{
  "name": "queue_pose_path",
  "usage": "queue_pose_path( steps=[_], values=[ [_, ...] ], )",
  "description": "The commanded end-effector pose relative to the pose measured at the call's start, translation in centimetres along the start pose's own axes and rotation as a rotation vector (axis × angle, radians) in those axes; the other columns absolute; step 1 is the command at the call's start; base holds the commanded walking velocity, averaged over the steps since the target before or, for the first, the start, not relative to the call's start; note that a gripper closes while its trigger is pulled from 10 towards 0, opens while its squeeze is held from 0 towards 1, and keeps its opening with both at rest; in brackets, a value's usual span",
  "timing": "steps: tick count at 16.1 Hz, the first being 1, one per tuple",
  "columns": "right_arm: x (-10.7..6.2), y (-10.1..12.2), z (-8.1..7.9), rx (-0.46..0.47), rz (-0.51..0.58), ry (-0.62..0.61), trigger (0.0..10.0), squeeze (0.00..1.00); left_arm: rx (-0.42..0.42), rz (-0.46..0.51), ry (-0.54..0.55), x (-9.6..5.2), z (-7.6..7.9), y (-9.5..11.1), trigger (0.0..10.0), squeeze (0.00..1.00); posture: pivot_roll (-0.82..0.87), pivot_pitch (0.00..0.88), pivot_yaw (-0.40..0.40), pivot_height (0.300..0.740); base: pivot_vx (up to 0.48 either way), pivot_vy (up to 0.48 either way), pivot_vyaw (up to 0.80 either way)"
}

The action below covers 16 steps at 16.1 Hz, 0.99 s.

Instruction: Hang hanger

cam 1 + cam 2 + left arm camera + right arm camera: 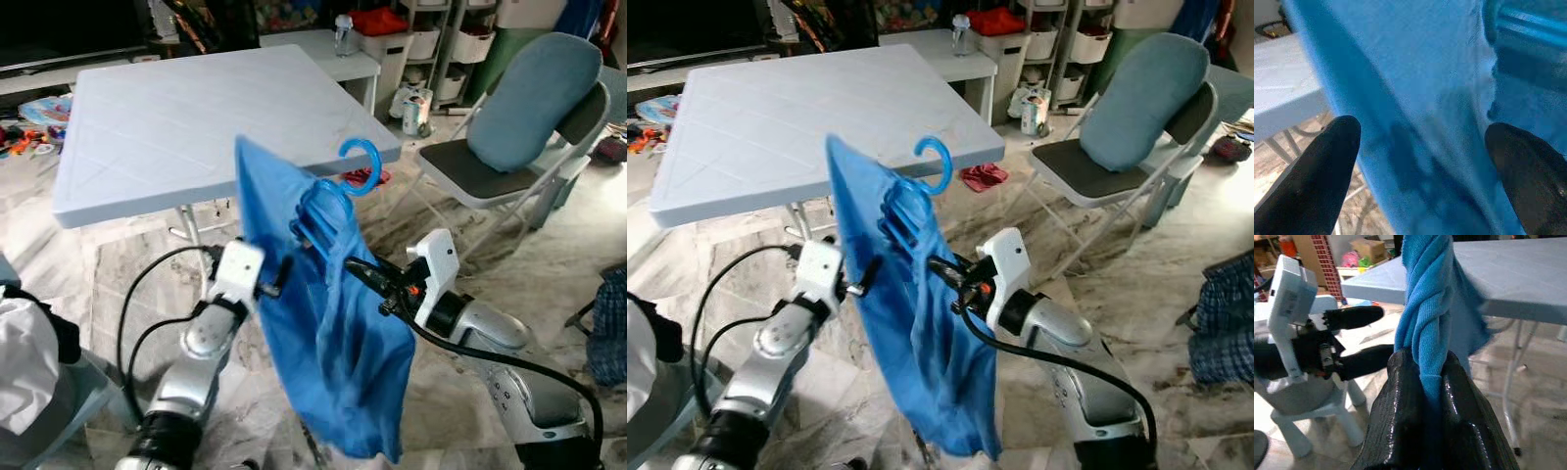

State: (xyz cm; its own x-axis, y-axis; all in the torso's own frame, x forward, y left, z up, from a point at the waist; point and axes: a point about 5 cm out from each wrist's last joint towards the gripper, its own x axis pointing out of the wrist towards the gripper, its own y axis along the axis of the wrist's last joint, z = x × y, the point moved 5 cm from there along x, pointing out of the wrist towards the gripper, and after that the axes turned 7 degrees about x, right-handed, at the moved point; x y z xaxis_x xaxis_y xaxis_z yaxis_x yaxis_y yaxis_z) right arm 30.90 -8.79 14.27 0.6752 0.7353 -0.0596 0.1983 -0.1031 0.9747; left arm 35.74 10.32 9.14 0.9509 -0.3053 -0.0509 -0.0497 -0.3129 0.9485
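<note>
1. One blue garment (328,362) on one blue plastic hanger (323,211), held up in front of the robot, between the two arms and near the counter's front edge.
2. Right claw (1422,382) pinched tight on a twisted fold of the garment, fabric squeezed between both black fingers (1400,411); seen from the head, reaching in from the right just below the hanger.
3. Left claw (1420,161) spread wide, cloth hanging across the gap just beyond the two fingertips (1332,161), nothing gripped; from the right wrist, visible standing apart from the garment, beside it.
4. Hanger hook (362,162) curled upward, free, caught on nothing.
5. One pale blue counter (147,127) just behind the garment.
6. One folding chair (509,162) with a teal cushion (534,98) further right; open marble floor (549,274) between chair and robot.
7. Storage bins (421,39) along the far wall.
</note>
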Motion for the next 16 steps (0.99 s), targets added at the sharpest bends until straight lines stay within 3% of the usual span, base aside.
queue_pose_path(
  steps=[1, 6, 11, 13, 14, 16],
  values=[
    [0.0, 0.9, -0.2, -0.022, 0.021, 0.008, 10.0, 0.0, 0.016, -0.006, 0.001, 0.1, -0.1, -0.1, 10.0, 0.0, -0.12, 0.0, -0.014, 0.74, 0.0, 0.0, 0.0],
    [-0.1, -0.4, 1.4, -0.048, -0.005, -0.131, 10.0, 0.0, 0.002, -0.007, 0.016, -0.3, -0.1, -0.5, 10.0, 0.0, -0.11, 0.0, -0.018, 0.74, 0.0, 0.0, 0.0],
    [0.5, -0.2, 1.2, -0.067, 0.017, -0.141, 10.0, 0.0, -0.009, -0.007, 0.042, -0.3, -0.5, -0.5, 10.0, 0.0, -0.11, 0.0, -0.025, 0.74, 0.0, 0.0, 0.23],
    [0.7, -0.2, 0.5, -0.036, 0.021, -0.103, 10.0, 0.0, 0.03, -0.025, 0.054, -0.1, -1.0, -0.9, 10.0, 0.0, -0.1, 0.0, -0.023, 0.74, 0.0, 0.0, 0.23],
    [0.8, 0.4, -0.9, -0.028, 0.018, -0.022, 10.0, 0.0, 0.067, -0.034, 0.05, 0.1, -1.0, -1.0, 10.0, 0.0, -0.1, 0.0, -0.023, 0.74, 0.0, 0.0, 0.0],
    [0.8, 1.0, -1.7, -0.01, 0.026, 0.024, 10.0, 0.0, 0.072, -0.039, 0.054, 0.3, -1.1, -1.0, 10.0, 0.0, -0.1, 0.0, -0.024, 0.74, 0.0, 0.0, 0.0]
  ],
)
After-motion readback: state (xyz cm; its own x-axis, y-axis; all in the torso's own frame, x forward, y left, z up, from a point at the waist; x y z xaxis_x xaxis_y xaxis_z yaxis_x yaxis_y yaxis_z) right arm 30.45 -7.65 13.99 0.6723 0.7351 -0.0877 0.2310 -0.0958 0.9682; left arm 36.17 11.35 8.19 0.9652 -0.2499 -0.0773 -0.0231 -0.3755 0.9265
